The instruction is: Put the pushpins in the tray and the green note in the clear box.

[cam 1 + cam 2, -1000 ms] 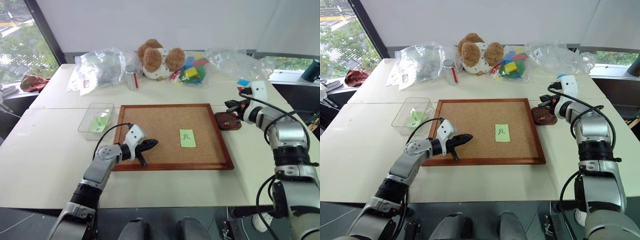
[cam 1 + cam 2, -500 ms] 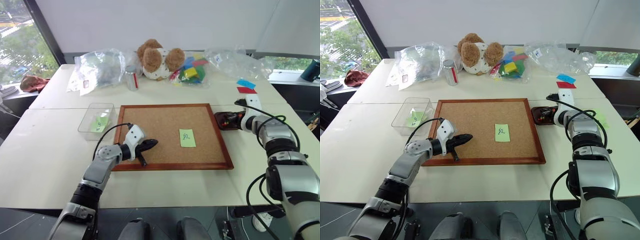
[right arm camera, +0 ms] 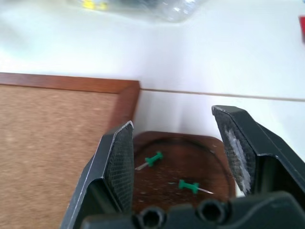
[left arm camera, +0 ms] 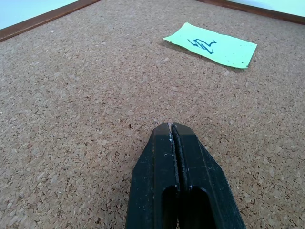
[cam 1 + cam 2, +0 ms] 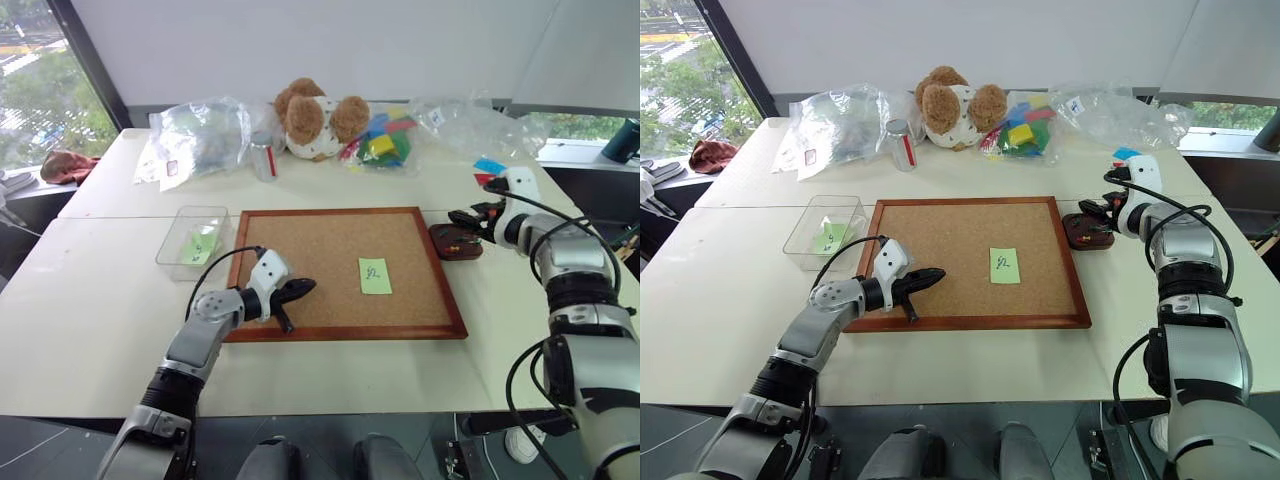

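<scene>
From the head camera the pushpins [image 3: 153, 159] are too tiny to pick out, and the front edge of the tray [image 3: 214, 143] is cut off behind the right gripper [image 3: 178, 143] in its wrist shot. That gripper hangs just above the tray with its fingers spread wide and nothing between them; both pins lie loose in the tray right below the gap. The left gripper [image 4: 172, 131] is pinched fully closed and empty, low over the corkboard [image 5: 300, 250]. The green note [image 5: 375, 276] lies flat ahead of its tip, well apart. The clear box [image 5: 176, 241] sits off the board's edge behind it, another green slip [image 5: 198, 246] inside.
</scene>
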Motion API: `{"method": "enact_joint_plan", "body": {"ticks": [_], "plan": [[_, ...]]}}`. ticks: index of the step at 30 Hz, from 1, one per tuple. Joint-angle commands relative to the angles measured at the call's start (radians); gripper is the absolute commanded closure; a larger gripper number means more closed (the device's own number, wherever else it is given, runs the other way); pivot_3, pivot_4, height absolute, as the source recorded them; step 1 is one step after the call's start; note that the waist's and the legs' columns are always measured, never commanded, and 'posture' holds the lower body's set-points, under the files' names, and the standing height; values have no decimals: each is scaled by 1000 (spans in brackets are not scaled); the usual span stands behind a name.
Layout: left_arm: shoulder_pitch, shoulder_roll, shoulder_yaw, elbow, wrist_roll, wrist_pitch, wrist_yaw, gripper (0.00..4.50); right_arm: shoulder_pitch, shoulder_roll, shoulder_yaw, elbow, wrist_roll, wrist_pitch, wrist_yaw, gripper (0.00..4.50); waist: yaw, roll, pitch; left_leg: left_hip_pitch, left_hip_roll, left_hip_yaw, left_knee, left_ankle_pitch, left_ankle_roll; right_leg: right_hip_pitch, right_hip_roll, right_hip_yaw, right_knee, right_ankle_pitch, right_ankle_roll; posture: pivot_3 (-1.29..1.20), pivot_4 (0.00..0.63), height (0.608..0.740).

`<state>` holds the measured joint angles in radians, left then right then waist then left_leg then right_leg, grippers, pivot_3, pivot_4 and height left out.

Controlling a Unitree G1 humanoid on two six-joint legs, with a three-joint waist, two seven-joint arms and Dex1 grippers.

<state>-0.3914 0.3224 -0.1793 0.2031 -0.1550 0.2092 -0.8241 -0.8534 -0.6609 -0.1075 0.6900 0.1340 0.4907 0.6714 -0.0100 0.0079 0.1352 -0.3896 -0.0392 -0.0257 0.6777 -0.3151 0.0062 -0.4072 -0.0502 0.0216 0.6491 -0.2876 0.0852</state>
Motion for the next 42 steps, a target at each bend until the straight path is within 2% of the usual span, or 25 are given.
{"method": "enact_joint_plan", "body": {"ticks": [1, 2, 5, 7, 10, 21, 39, 42], "plan": [[37, -2, -42, 54, 27, 28, -9, 4500, 30, -19, -24, -163, 34, 76, 7, 1642, 0, 0, 0, 0, 0, 0, 0, 0, 0, 0, 0, 0, 0, 0, 0, 0, 150, 740], [36, -2, -42, 54, 27, 28, -9, 4500, 41, -19, -25, -189, 38, 91, 5, 1642, 0, 0, 0, 0, 0, 0, 0, 0, 0, 0, 0, 0, 0, 0, 0, 0, 150, 740], [38, -2, -42, 52, 27, 28, -8, 4500, 209, 46, 3, -577, 128, 281, -2, 1642, 1, 1, -1, 0, 0, 0, 0, 0, 0, 0, 0, 0, 0, 0, 0, 0, 150, 740], [40, -1, -40, 49, 27, 30, -8, 4500, 292, 86, 28, -743, 137, 353, -48, 1104, 0, 3, -2, 0, 0, -1, -1, 0, 0, -1, 0, 0, 0, 0, 0, 0, 150, 740], [44, 2, -38, 45, 26, 32, -8, 4500, 346, 141, 38, -842, 122, 413, -133, 25, -1, 3, -2, -1, 0, -1, 0, 0, 0, -1, 0, 0, 0, 0, 0, 0, 150, 740], [51, 15, -39, 35, 27, 39, -16, 4500, 391, 284, 105, -947, 104, 562, -319, 25, -2, 3, -3, 0, 0, -1, -1, 0, 1, -1, 0, 0, 0, 0, 0, 0, 150, 740], [56, 21, -38, 24, 27, 41, -13, 4500, 469, 283, 289, -1023, 71, 586, -326, 25, -4, 2, -4, 0, 0, -1, -1, 0, 1, -1, 0, 0, 0, 0, 0, 0, 150, 740], [56, 20, -37, 24, 26, 41, -11, 4500, 472, 288, 287, -1019, 72, 586, -327, 25, -5, 1, -5, 0, 0, -1, -1, 0, 1, -1, 0, 0, 0, 0, 0, 0, 150, 740]]}}
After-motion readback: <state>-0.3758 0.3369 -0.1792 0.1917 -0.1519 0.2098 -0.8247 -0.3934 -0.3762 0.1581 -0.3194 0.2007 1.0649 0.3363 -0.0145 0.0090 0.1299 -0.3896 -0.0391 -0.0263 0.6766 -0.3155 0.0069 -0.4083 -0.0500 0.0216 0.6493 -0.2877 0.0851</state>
